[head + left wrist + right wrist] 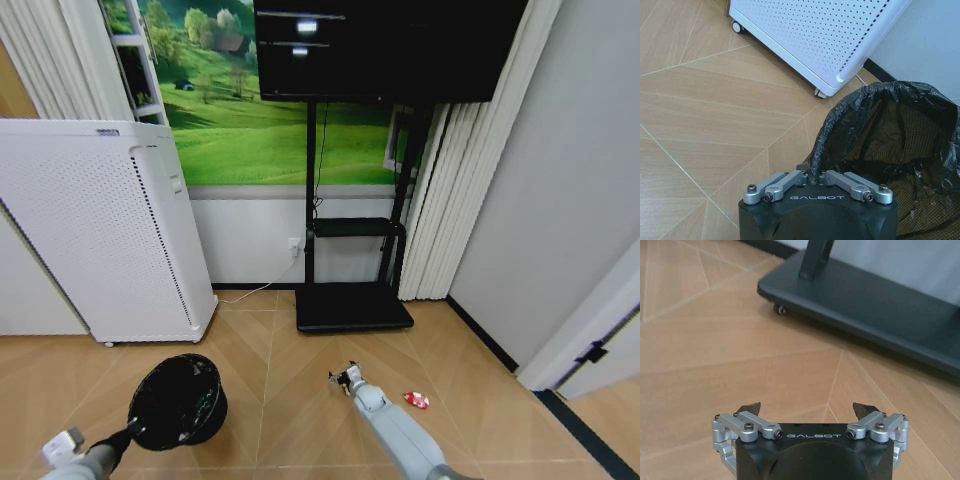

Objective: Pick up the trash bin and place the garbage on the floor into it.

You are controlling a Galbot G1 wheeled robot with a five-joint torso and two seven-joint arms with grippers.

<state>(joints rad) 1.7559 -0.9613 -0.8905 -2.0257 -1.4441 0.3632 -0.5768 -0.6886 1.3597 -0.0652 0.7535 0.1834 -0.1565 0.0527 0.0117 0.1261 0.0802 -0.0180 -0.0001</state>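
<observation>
Bin [178, 402] low at about seven o'clock in the head view, black, round, lined with a dark bag, mouth tipped toward the camera. Pinched at its near rim by the left gripper [133, 430], which reaches in from the bottom corner at eight o'clock. Seen close in the left wrist view: left gripper [814, 181] closed tight on the crinkled bag edge of the bin [875, 105], mesh wall visible inside, wood floor [710, 125] beneath. White perforated appliance [100, 230] on small wheels just beyond the bin, at ten o'clock in the head view.

Right gripper [345, 378] near six o'clock, out over bare floor, arm running down to the bottom edge. Spread wide in the right wrist view, right gripper [807, 410] with both dark fingertips [750, 407] well apart and nothing between them. Black wheeled stand base [880, 310] farther off on the floor.

Red-and-white wrapper [416, 400] lying flat on the floor at about five o'clock, just beside the right arm, well apart from the bin. Black screen stand [352, 300] against the wall at twelve o'clock.
</observation>
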